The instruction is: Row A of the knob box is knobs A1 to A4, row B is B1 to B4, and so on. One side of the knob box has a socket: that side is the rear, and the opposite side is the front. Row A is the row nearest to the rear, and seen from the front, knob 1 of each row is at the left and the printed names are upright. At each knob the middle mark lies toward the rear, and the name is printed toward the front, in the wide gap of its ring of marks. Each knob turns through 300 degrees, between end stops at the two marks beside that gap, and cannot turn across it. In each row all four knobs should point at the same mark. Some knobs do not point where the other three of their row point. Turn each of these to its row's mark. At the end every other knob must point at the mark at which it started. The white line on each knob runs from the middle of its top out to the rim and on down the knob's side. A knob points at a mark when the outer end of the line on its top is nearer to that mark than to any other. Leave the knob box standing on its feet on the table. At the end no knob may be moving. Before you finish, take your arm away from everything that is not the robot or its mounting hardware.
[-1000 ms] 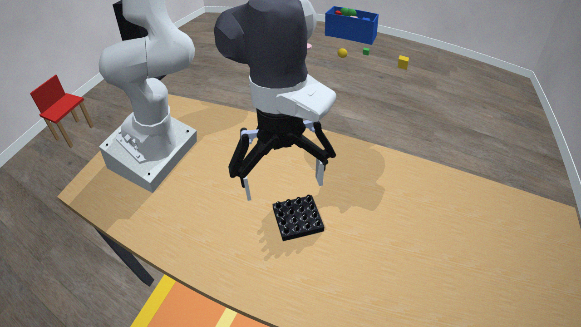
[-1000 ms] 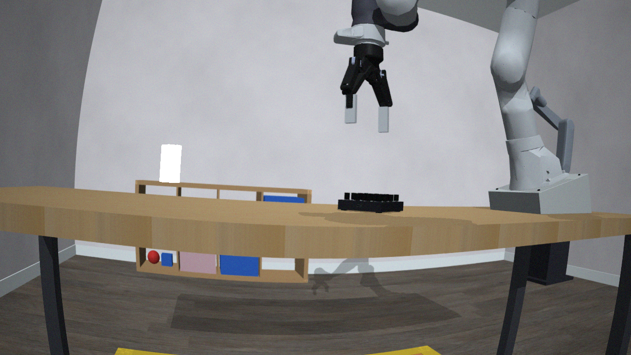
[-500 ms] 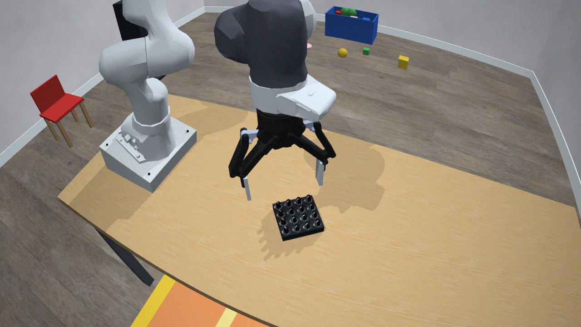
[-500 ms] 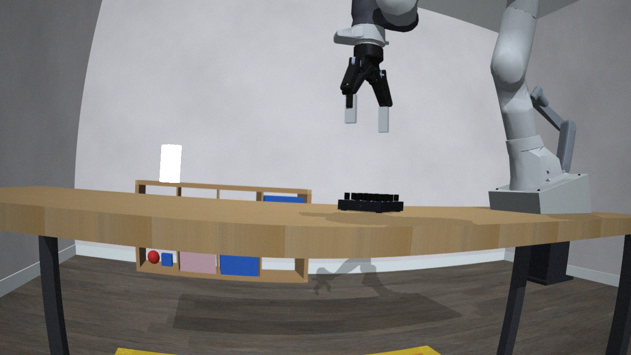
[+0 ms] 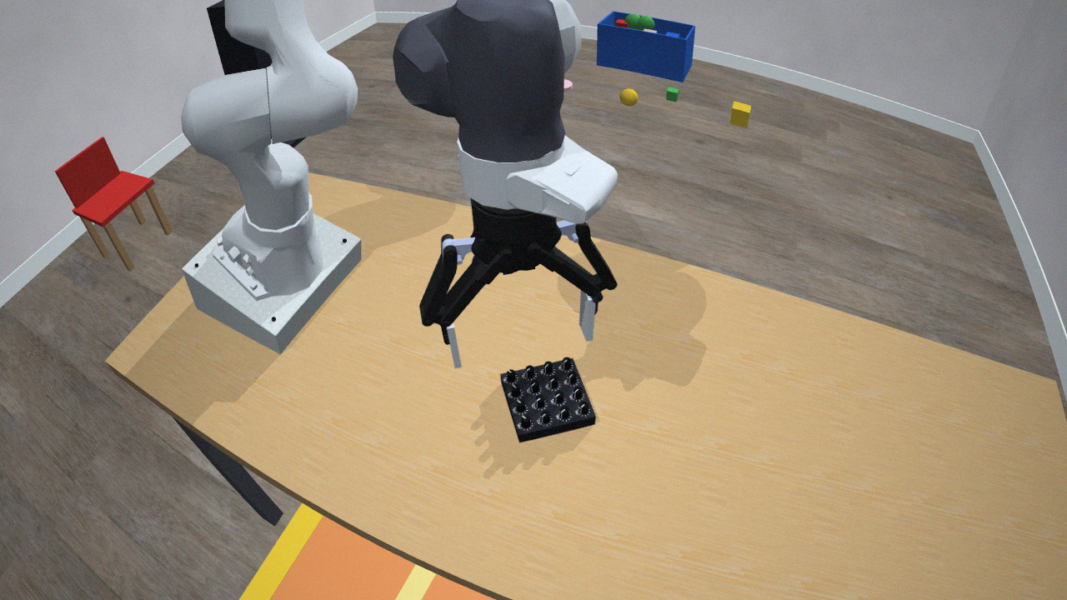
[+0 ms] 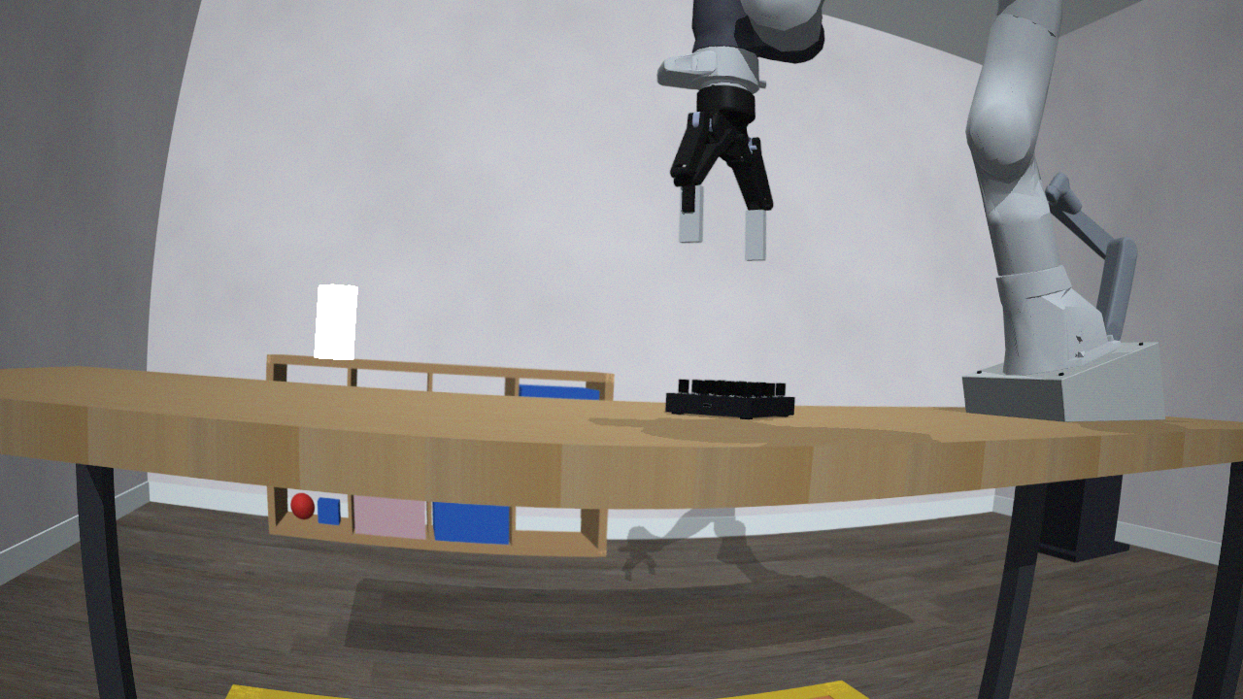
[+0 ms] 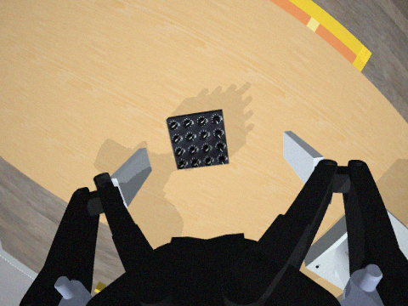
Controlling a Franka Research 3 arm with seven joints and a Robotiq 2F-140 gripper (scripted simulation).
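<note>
The black knob box (image 5: 558,432) (image 6: 729,407) (image 7: 198,142) stands flat on the table (image 5: 783,447) (image 6: 434,421) (image 7: 85,64), its four-by-four knobs upward. A small socket (image 6: 706,405) shows on the side facing the exterior camera. White lines show on the knobs in the wrist view. In its right column they slant differently from most others; the exact marks and printed names are too small to read. My gripper (image 5: 522,352) (image 6: 722,249) (image 7: 214,151) is wide open and empty, high above the table. It touches neither box nor knobs.
The arm's grey base (image 5: 313,287) (image 6: 1012,399) stands at one end of the table. A red chair (image 5: 115,195), a blue toy bin (image 5: 641,53) and a low shelf (image 6: 564,543) stand on the floor beyond the table.
</note>
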